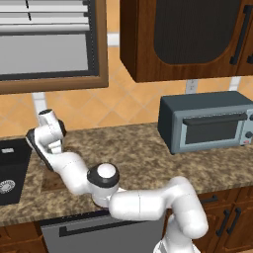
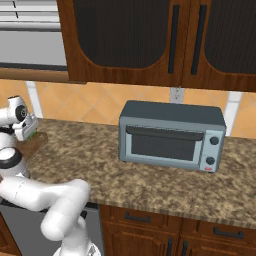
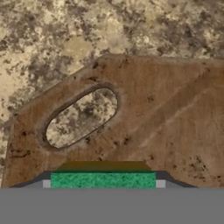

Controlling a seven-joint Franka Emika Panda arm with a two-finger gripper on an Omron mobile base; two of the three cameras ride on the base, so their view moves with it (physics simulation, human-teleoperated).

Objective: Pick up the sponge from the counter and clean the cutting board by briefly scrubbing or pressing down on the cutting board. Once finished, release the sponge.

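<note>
With the pickup done, the gripper [image 3: 103, 183] is clamping the sponge [image 3: 103, 180] over the cutting board [image 3: 166, 118], seemingly just above it, leaving scrubbing and release.

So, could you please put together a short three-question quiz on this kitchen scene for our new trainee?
1. True or false: the sponge lies loose on the counter, away from the gripper.
2. Which appliance stands on the counter to the arm's right: A) kettle, B) toaster oven, C) blender?
3. In the hand view, what shows through the cutting board's oval handle hole?

Key
1. False: the jaws hold the sponge, just above the cutting board.
2. B.
3. The speckled granite counter.
</note>
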